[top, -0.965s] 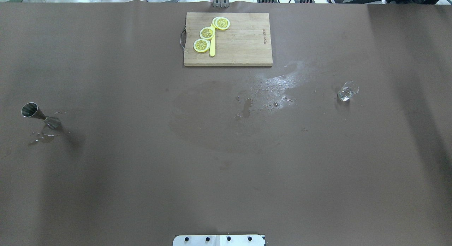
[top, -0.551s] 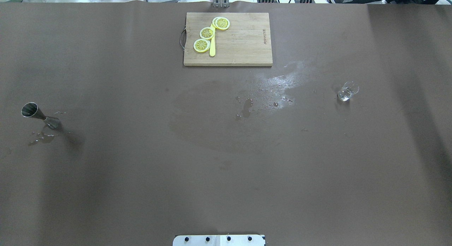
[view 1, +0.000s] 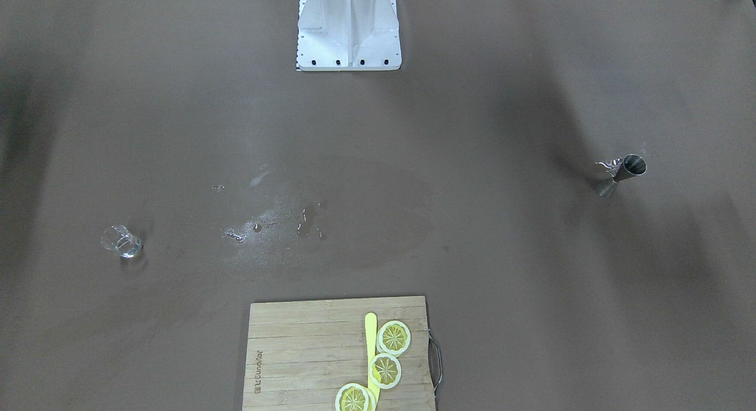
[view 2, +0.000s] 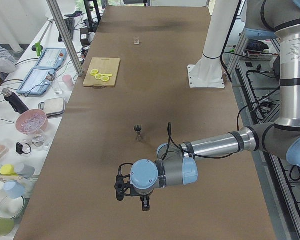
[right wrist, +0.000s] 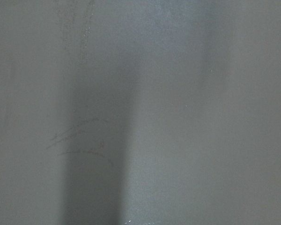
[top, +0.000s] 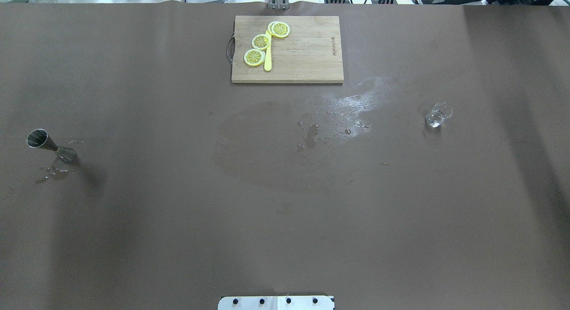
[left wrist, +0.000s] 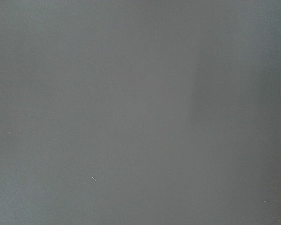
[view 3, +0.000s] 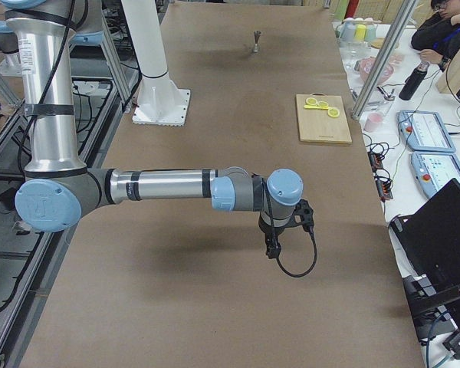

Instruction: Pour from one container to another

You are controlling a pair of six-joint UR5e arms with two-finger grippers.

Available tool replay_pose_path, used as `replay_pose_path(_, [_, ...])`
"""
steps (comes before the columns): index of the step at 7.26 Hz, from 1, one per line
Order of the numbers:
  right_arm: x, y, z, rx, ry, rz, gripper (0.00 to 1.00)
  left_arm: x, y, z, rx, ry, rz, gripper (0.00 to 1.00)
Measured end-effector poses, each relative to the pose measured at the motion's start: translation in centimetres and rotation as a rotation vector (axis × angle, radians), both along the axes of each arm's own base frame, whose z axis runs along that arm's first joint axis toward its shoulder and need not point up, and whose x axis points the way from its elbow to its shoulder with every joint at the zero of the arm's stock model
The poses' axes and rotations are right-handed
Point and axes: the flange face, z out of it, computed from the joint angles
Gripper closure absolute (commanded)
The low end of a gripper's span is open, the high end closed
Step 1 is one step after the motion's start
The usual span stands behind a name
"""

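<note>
The writing in view includes a small dark brand mark [top: 332, 46] printed sideways on the wooden cutting board [top: 303, 60] at the far edge of the table [top: 178, 203], near the board's right end opposite its metal handle [top: 230, 49], its letters too small to read with certainty.

Left arm [view 2: 215, 145]: upper link upright, forearm stretched out low and level over the desk [view 2: 140, 75]. Wrist turned down. Left gripper [view 2: 145, 203] hangs above the desk, clear of it. Whether its jaws are parted or closed cannot be told from the side view.

Right arm [view 3: 161, 185]: same posture, forearm level, wrist down. Right gripper [view 3: 272, 247] hangs above the desk. Its jaws likewise cannot be judged.
</note>
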Motion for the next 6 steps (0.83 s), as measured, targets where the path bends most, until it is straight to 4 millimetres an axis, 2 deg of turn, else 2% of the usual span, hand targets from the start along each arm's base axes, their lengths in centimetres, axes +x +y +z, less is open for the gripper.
replay_pose_path(2, [0.0,-0.4,-0.8,0.012,0.003,0.005,0.00,0.0,0.0,0.0,0.000,0.000,0.001,0.01])
replay_pose_path(6, [-0.6,-3.8,-4.3,0.075,-0.002,-0.002,0.00,0.0,-0.1,-0.1,0.002,0.000,0.002,0.01])
